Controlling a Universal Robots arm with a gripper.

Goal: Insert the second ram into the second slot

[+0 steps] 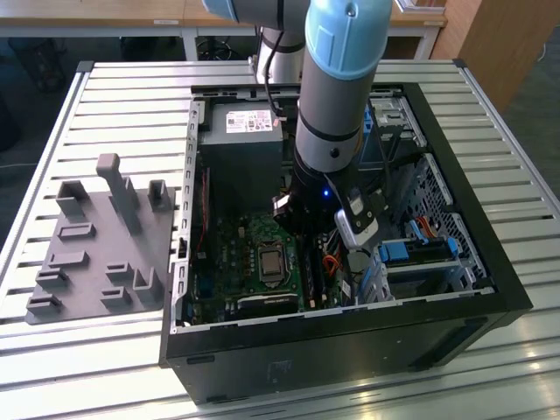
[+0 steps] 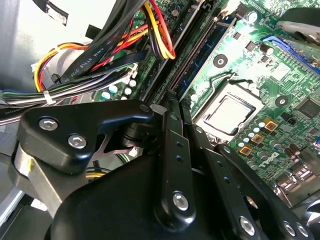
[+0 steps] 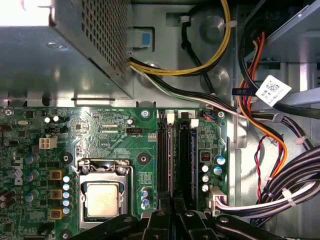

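The fingers (image 3: 172, 207) are closed together directly above the memory slots (image 3: 175, 155), with the processor socket (image 3: 102, 197) beside them.

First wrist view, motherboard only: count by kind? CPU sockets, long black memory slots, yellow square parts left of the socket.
CPU socket: 1
long black memory slots: 4
yellow square parts: 3
Total: 8
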